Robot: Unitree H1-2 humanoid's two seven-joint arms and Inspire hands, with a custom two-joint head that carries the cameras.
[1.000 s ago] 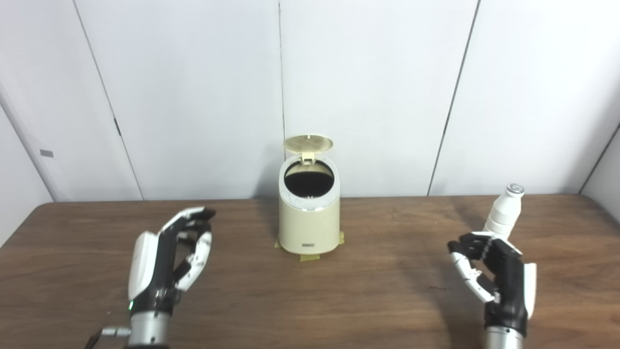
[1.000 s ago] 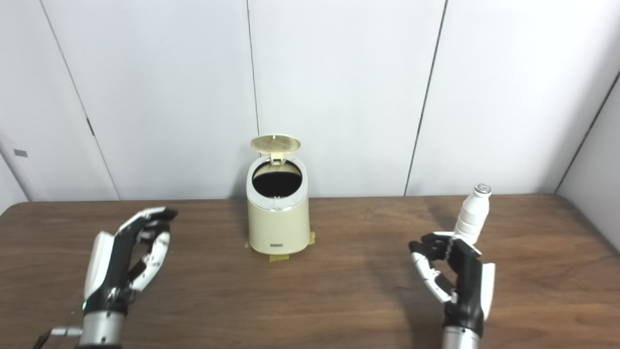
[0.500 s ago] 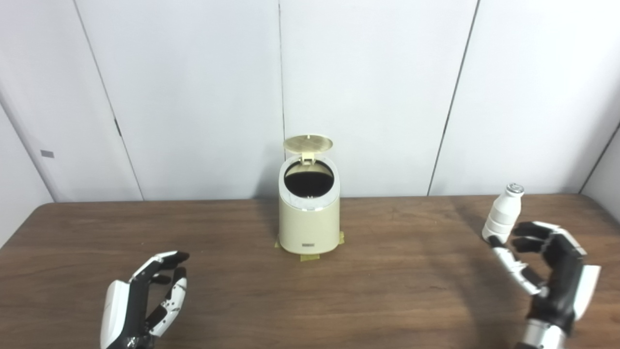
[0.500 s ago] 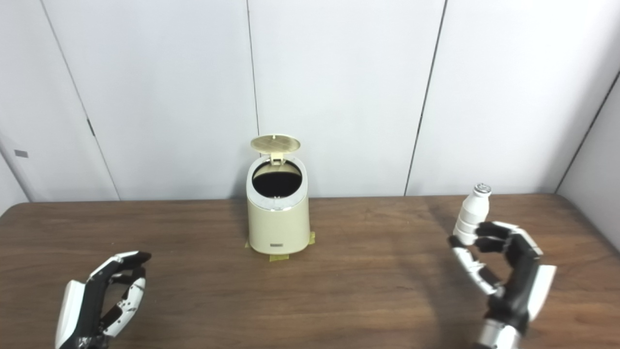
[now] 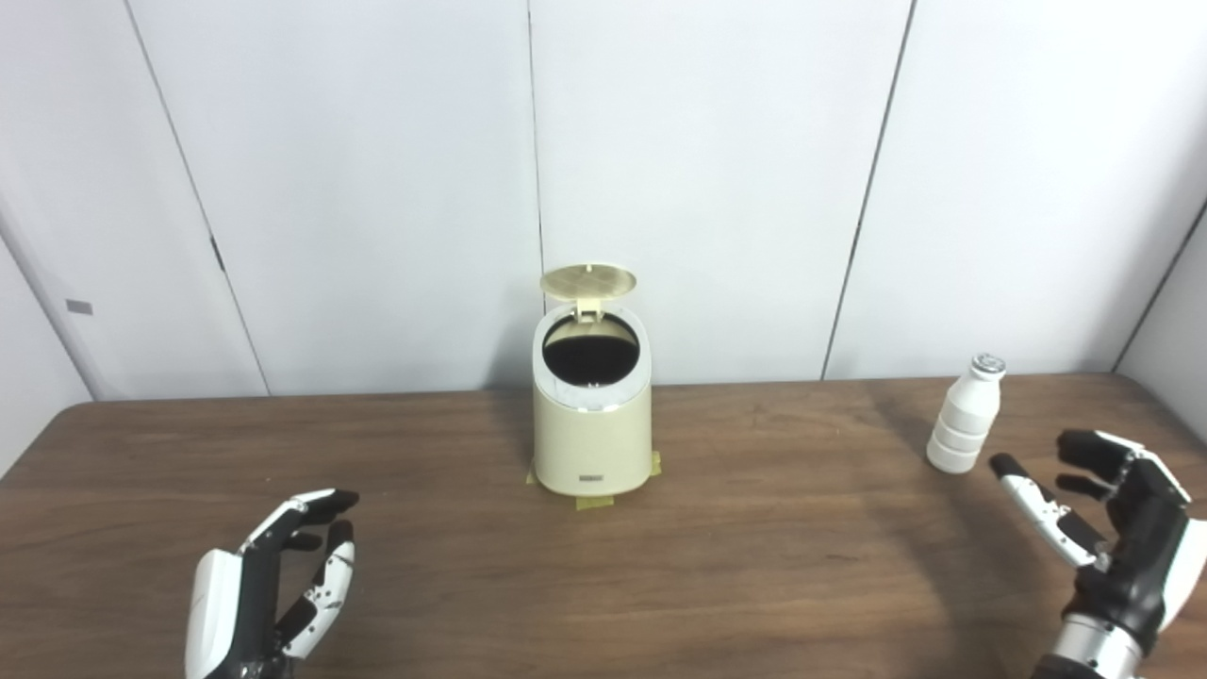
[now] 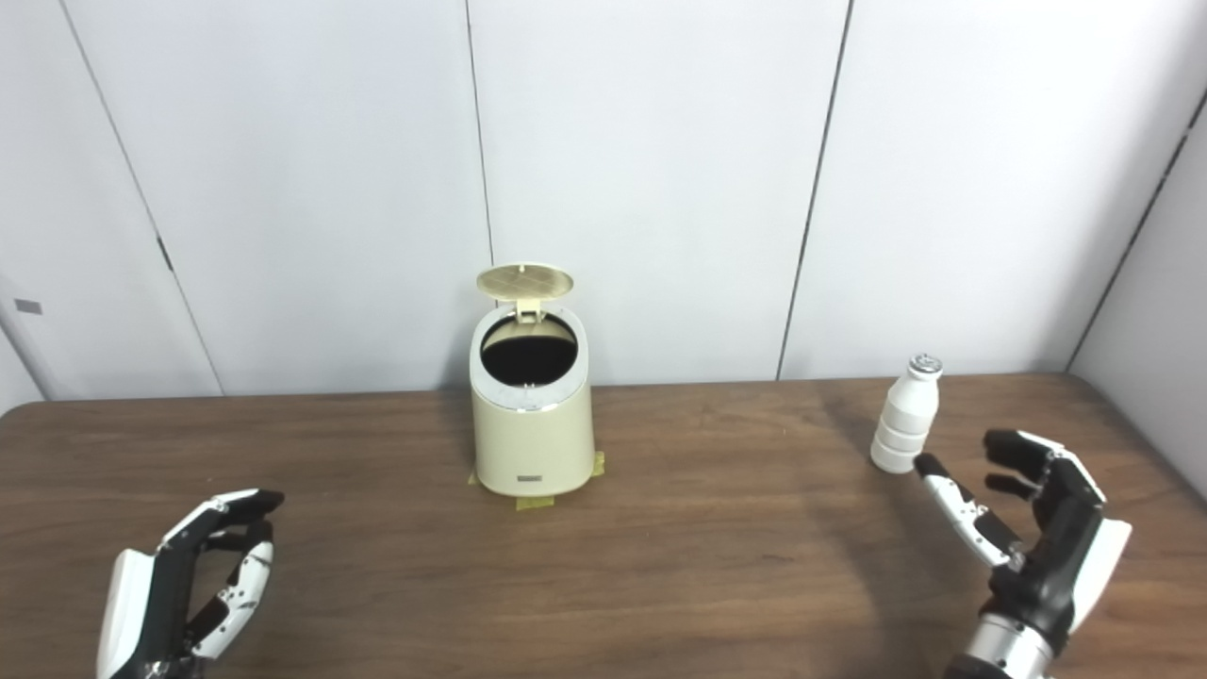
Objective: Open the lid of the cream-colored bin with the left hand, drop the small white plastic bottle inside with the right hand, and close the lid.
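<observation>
The cream-colored bin (image 5: 591,424) stands near the back of the table (image 5: 754,547), on yellow tape (image 5: 594,501) that shows at its base. Its lid (image 5: 587,280) is tipped up on the rear hinge, so the dark inside is exposed. The small white plastic bottle (image 5: 964,414) stands upright well to the bin's right (silver cap on top). My right hand (image 5: 1103,509) is just beside the bottle on its near right, fingers spread, empty and not touching it. My left hand (image 5: 269,585) waits low at the near left edge, fingers loosely apart, holding nothing.
</observation>
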